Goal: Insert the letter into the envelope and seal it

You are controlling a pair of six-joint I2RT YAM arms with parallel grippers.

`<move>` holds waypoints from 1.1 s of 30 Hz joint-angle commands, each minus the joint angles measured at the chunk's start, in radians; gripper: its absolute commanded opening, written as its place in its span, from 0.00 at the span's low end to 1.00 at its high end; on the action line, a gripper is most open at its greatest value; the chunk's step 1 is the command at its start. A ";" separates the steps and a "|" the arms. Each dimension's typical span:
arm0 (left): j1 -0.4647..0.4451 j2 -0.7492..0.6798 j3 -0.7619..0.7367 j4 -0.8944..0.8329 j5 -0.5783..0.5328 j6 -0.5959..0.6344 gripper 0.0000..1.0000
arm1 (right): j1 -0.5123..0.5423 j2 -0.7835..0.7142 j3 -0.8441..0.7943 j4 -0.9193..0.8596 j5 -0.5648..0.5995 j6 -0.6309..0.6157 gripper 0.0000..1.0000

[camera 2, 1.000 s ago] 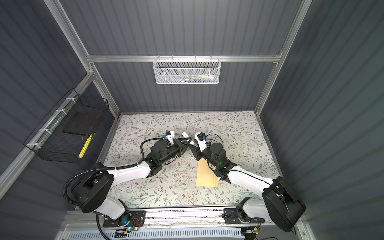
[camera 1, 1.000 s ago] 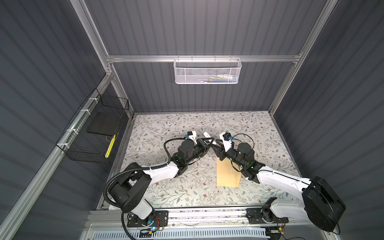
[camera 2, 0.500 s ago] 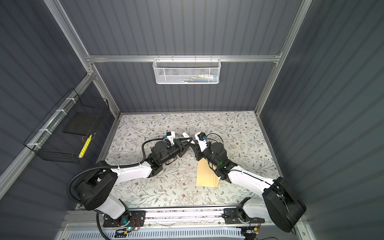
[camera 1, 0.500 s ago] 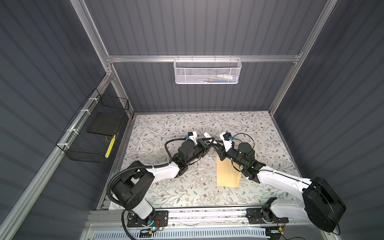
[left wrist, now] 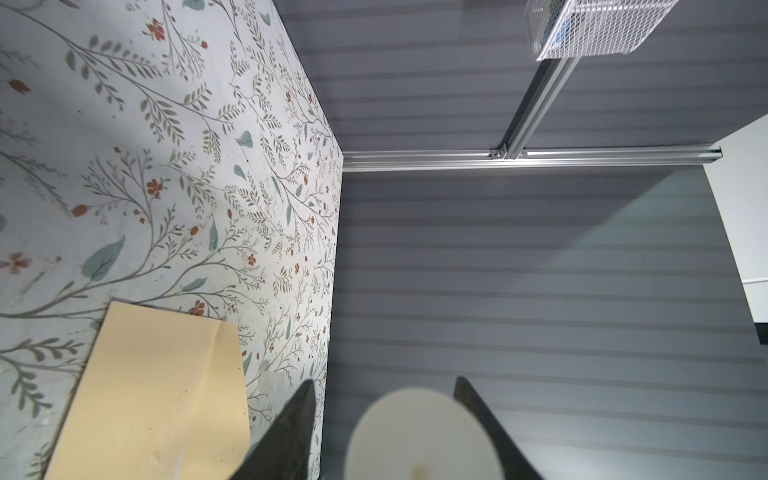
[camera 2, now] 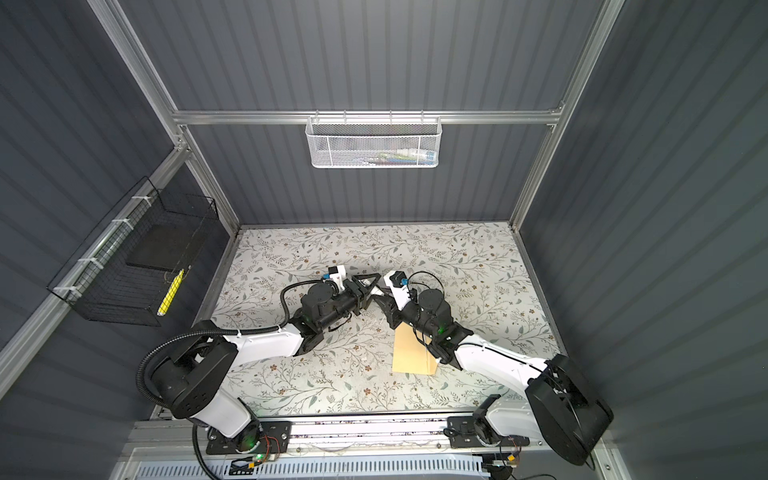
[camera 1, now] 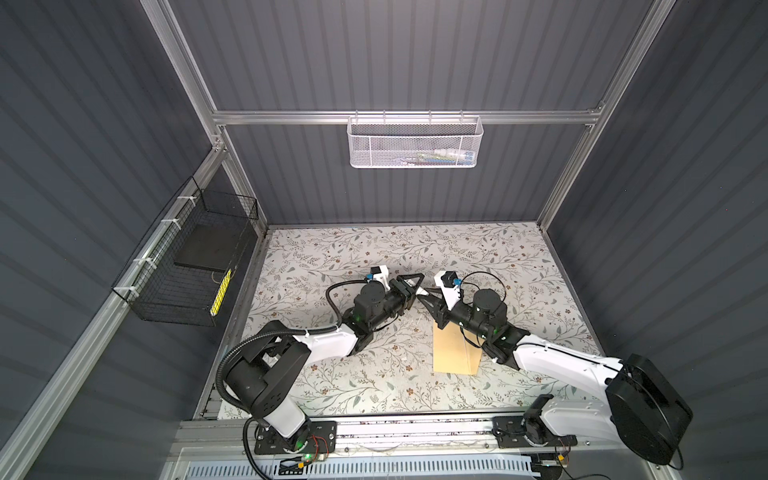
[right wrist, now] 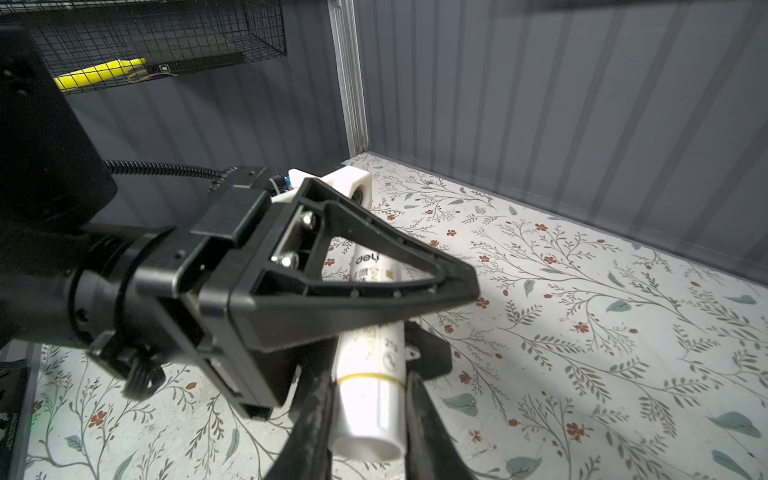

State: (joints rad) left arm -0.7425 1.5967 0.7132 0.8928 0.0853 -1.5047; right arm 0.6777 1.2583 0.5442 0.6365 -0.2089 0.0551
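**Grey booth, flowered table: two grippers meet over a glue stick**

Dark ribbed walls [camera 1: 415, 62] close in a table [camera 1: 332, 249] with a flower print. At its middle the left gripper [camera 1: 417, 286] and the right gripper [camera 1: 428, 301] meet tip to tip, above the surface. The right gripper's fingers are pressed onto a white glue stick [right wrist: 376, 266], gripping it near one end. The left gripper's jaws stand apart around the stick's other, round end, with a gap showing on one side. The envelope [camera 1: 455, 353], tan and flat, lies on the near right of the table, partly under the right arm [camera 1: 561, 361]. No letter shows anywhere. It may be inside the envelope, but that cannot be told.

Likely risks: only one pair of fingers grips the stick, and near its end, so it could tip, slip out and roll across the table. One left finger lies across the stick and could drag it when pulling away. The right arm, well above the envelope, might nudge it askew if lowered
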 commanded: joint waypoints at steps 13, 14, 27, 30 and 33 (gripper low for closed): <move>0.015 0.011 0.005 0.018 0.004 0.018 0.16 | 0.030 0.005 0.008 0.003 0.032 0.003 0.04; 0.013 0.013 0.004 0.013 0.004 0.021 0.13 | 0.037 0.004 0.006 0.003 0.037 0.000 0.04; 0.015 0.108 0.047 0.137 0.089 0.030 0.00 | 0.065 0.016 0.019 0.004 0.050 0.151 0.07; 0.014 0.131 0.059 0.175 0.101 0.043 0.00 | 0.064 0.016 0.049 -0.048 0.047 0.245 0.08; 0.016 0.142 0.066 0.205 0.112 0.058 0.00 | 0.064 0.021 0.072 -0.088 0.039 0.345 0.10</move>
State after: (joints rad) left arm -0.7177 1.7184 0.7380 1.0267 0.1509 -1.4963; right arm 0.7151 1.2728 0.5591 0.5491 -0.0788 0.2562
